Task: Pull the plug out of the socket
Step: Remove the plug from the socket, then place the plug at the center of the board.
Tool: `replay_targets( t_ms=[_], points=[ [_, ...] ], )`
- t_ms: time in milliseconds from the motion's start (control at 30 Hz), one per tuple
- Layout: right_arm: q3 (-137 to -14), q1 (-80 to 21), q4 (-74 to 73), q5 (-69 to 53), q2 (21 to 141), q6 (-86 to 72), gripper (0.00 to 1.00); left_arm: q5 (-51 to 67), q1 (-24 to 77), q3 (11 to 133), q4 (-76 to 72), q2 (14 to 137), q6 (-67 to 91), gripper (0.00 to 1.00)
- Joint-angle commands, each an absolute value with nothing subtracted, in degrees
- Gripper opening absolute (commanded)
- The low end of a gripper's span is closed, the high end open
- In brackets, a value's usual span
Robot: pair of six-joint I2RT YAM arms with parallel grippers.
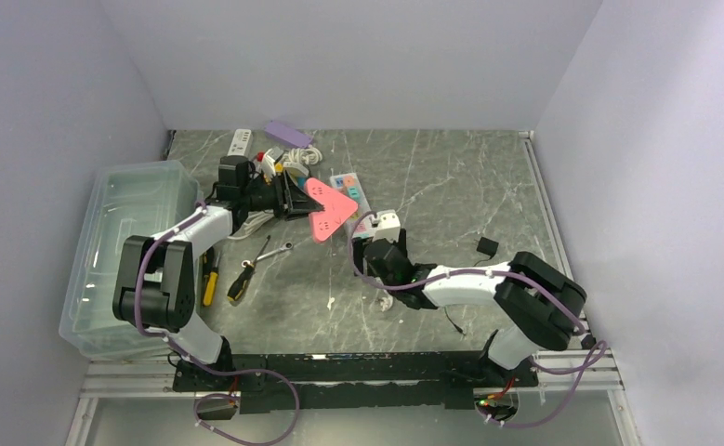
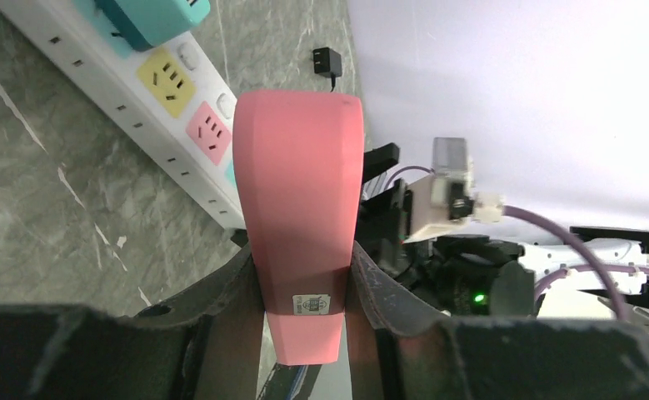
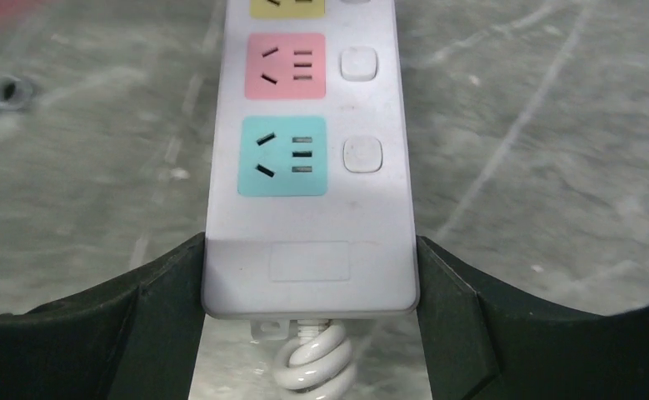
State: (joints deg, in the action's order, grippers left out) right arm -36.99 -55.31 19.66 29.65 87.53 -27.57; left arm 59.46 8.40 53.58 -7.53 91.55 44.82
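My left gripper (image 1: 302, 199) is shut on a pink plug (image 1: 326, 212) and holds it above the table beside the white power strip (image 1: 351, 191). In the left wrist view the pink plug (image 2: 298, 192) is clamped between my fingers, gripper (image 2: 302, 268), off the strip (image 2: 129, 96). A teal plug (image 2: 150, 17) sits on the strip at its far end. My right gripper (image 1: 374, 240) is shut on the strip's cable end. In the right wrist view the strip (image 3: 308, 250), with bare pink and teal sockets, lies between the fingers of my right gripper (image 3: 308, 279).
A clear plastic bin (image 1: 121, 246) stands at the left. Two screwdrivers (image 1: 226, 279) and a wrench (image 1: 275, 249) lie near the left arm. A second white strip (image 1: 239, 141), a purple object (image 1: 288, 132) and cables lie at the back. A black charger (image 1: 486, 245) lies at the right.
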Motion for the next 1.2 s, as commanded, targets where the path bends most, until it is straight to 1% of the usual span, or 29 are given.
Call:
replay_targets(
  t_ms=[0, 233, 367, 533, 633, 733, 800, 900, 933, 1033, 1167],
  points=[
    [-40.95, -58.33, 17.22, 42.50, 89.98, -25.11, 0.00, 63.09, 8.00, 54.47, -12.89, 89.87, 46.54, 0.00],
    [-39.55, -59.15, 19.88, 41.74, 89.20, -24.22, 0.00, 62.15, 8.00, 55.11, -10.16, 89.15, 44.44, 0.00],
    [-37.78, -59.15, 22.73, 37.36, 88.42, -25.51, 0.00, 61.25, 8.00, 55.15, -9.80, 88.46, 43.69, 0.00],
    [-38.68, -59.55, 22.00, 32.36, 89.50, -27.76, 0.01, 57.76, 8.00, 55.97, -4.54, 86.13, 39.05, 0.00],
    [-38.43, -59.68, 22.23, 32.86, 88.97, -27.58, 0.30, 55.90, 8.00, 55.99, -3.03, 84.67, 37.50, 0.00],
    [-37.20, -59.68, 23.31, 33.26, 87.35, -27.08, 0.56, 54.76, 8.00, 55.82, -2.72, 83.85, 36.81, 0.00],
    [-36.63, -59.68, 23.93, 33.50, 86.52, -26.46, 0.69, 54.02, 8.00, 55.73, -2.30, 83.50, 36.23, 0.00],
    [-35.99, -59.68, 24.91, 33.51, 85.22, -25.01, 0.86, 52.04, 8.41, 56.19, -0.31, 83.04, 34.21, 0.00],
    [-35.64, -59.68, 25.33, 33.38, 84.62, -24.36, 0.91, 50.66, 8.76, 56.60, 0.72, 82.79, 33.27, 0.00],
    [-33.90, -59.61, 27.19, 32.78, 82.37, -22.26, 0.99, 47.36, 10.38, 58.00, 4.23, 82.60, 29.99, 0.00],
    [-30.85, -59.04, 30.63, 32.36, 78.39, -19.69, 1.00, 45.52, 12.24, 59.65, 5.12, 83.66, 29.55, 0.00]
  ],
)
